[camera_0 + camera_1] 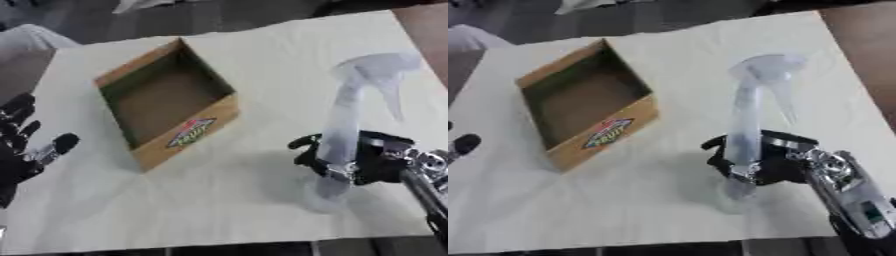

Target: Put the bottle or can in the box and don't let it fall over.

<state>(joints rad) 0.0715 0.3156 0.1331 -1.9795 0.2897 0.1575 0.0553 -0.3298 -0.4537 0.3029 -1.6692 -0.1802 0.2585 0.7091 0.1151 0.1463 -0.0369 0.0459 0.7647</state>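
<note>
The right robot hand (367, 160) is curled round the upright spray bottle (346, 130), right of the empty cardboard box (166, 102). Grasp still closing; transfer and upright placement remain. The left robot hand (17, 145) rests with fingers straight.

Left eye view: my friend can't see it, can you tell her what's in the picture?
The robot's right hand is curled around a clear spray bottle standing upright on a white table. To its left sits an open, empty cardboard box. The left hand rests open at the left edge.
</note>
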